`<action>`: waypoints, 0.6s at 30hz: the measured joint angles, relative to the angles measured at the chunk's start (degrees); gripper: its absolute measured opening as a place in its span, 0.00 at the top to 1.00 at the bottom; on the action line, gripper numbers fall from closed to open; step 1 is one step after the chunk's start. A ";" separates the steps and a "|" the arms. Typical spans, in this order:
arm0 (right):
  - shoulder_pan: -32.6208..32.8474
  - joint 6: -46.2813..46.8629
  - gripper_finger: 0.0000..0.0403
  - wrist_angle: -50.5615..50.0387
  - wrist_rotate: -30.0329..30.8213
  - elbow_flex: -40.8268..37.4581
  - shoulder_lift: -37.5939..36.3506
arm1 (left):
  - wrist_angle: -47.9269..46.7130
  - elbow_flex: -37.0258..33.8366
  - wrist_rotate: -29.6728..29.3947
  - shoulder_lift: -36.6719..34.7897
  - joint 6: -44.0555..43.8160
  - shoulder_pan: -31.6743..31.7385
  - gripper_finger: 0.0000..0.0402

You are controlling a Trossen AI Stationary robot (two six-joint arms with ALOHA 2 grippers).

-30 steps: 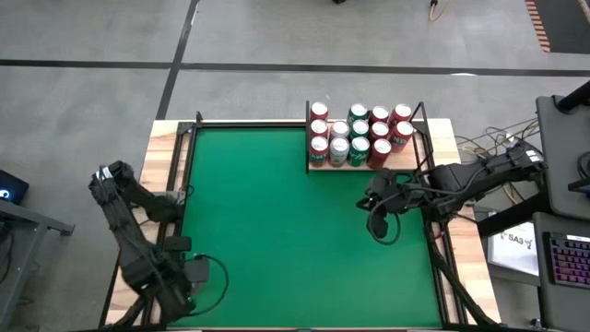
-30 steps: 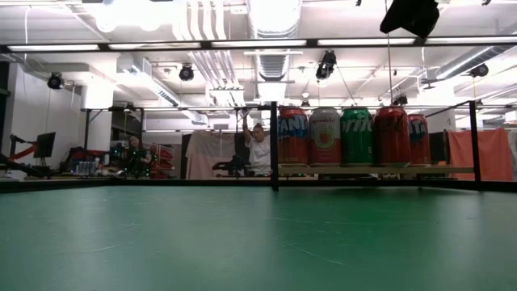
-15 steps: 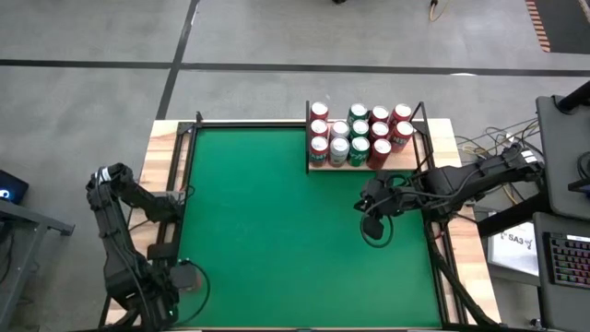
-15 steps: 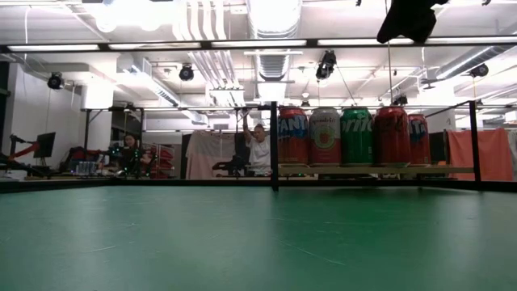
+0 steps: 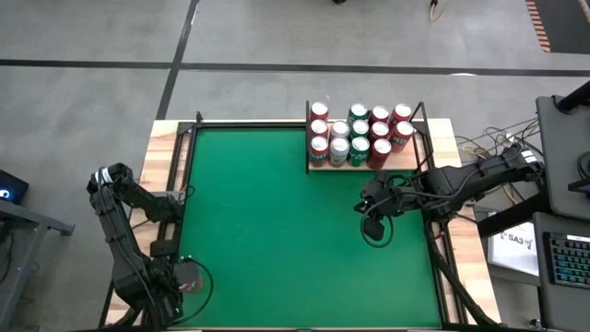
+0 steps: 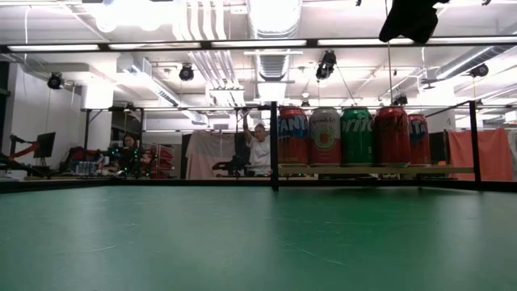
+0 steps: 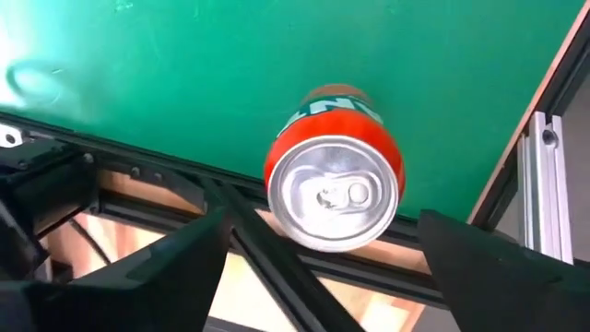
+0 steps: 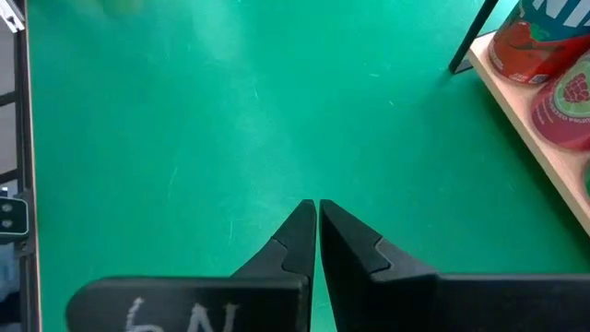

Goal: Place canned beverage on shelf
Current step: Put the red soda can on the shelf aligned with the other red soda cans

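Green felt table (image 5: 277,221) with pale wooden edge strips (image 5: 164,166), grey floor (image 5: 230,46) all around, a keyboard (image 5: 564,258) off to one side, and people (image 6: 258,149) back in the room beyond.

One camera looks straight down from high up. One sits low, looking across the table (image 5: 277,212). Both see the shelf (image 5: 364,164).

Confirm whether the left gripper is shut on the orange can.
No. The left gripper is open, its fingers standing clear on both sides of the orange can.
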 joint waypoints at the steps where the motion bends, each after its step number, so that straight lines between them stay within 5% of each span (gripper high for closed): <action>1: 0.00 0.07 0.98 0.00 -0.07 0.00 0.00 | 0.58 -0.52 -0.02 0.00 0.00 0.00 0.17; 18: 0.00 0.28 0.98 -0.04 -0.33 0.00 -0.02 | 10.54 -8.36 -0.05 -0.07 0.25 0.00 0.19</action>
